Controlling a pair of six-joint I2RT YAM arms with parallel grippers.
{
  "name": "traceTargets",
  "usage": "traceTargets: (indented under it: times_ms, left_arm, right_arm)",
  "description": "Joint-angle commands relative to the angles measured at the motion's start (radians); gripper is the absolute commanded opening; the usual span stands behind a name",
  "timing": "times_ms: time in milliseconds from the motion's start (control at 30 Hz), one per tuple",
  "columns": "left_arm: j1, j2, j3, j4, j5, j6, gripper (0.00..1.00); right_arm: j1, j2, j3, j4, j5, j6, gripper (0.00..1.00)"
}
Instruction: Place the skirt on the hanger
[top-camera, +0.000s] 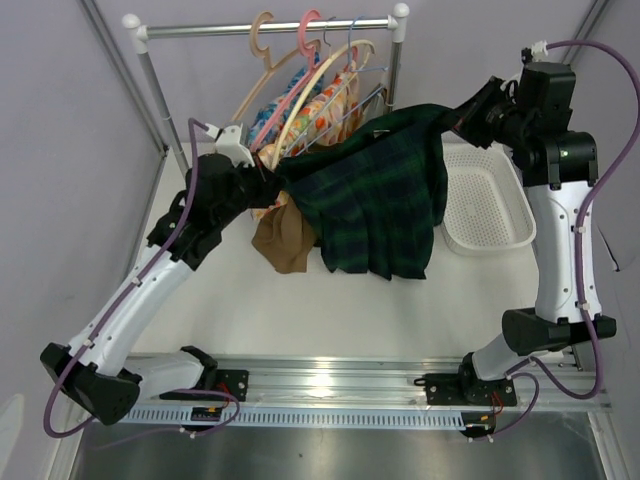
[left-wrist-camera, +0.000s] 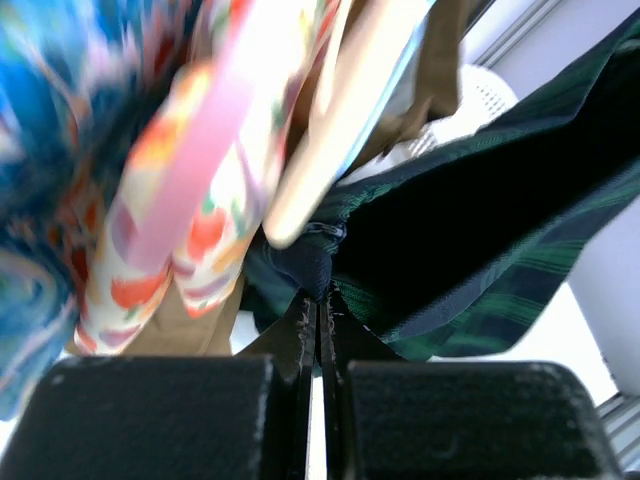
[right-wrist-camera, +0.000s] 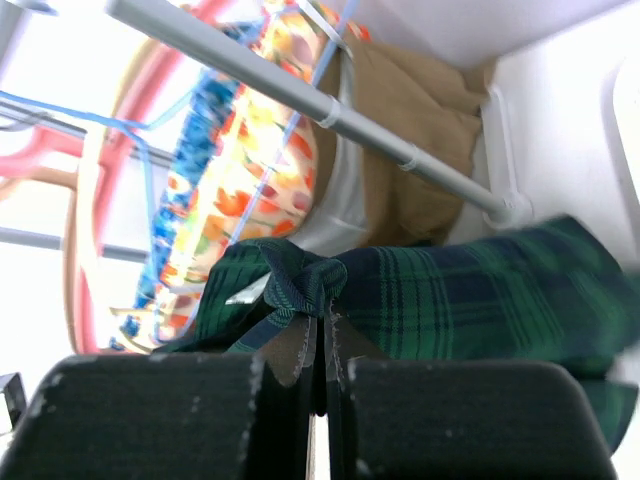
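The dark green and navy plaid skirt hangs stretched in the air between my two grippers, in front of the clothes rack. My left gripper is shut on the skirt's left edge, and the pinched fold sits just under the tip of the pale cream hanger. That hanger hangs slanted on the rack among the others. My right gripper is shut on a bunched fold at the skirt's upper right. Both pairs of fingers close tight in the wrist views, the left and the right.
A grey rack bar also carries a tan hanger, a pink hanger and a blue floral garment. A brown garment hangs below the skirt's left end. A white basket stands at the right.
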Motion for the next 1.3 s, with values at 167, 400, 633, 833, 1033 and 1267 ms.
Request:
traceTargets:
  times_ms: [167, 400, 633, 833, 1033, 1267]
  left_arm:
    - [0.021, -0.052, 0.049, -0.046, 0.079, 0.02, 0.0]
    - [-0.006, -0.207, -0.372, 0.009, 0.133, -0.073, 0.0]
    - [-0.127, -0.283, -0.676, 0.059, 0.078, -0.234, 0.0]
    - [-0.141, -0.258, -0.813, 0.141, 0.075, -0.317, 0.0]
    - [-0.147, -0.301, -0.845, 0.104, 0.055, -0.331, 0.21]
    - [-0.147, -0.384, -0.769, -0.017, 0.009, -0.256, 0.48]
  right_arm:
    - [-0.023, -0.18, -0.254, 0.129, -0.009, -0.015, 0.0]
    - [0.012, -0.585, -0.995, 0.224, -0.009, 0.057, 0.0]
    - [0.184, -0.831, -1.441, 0.23, 0.085, 0.198, 0.0]
    - [0.231, -0.83, -1.58, 0.247, 0.129, 0.226, 0.04]
    - [0.253, -0.868, -1.621, 0.241, 0.132, 0.215, 0.35]
    - [0.332, -0.894, -1.571, 0.229, 0.112, 0.188, 0.61]
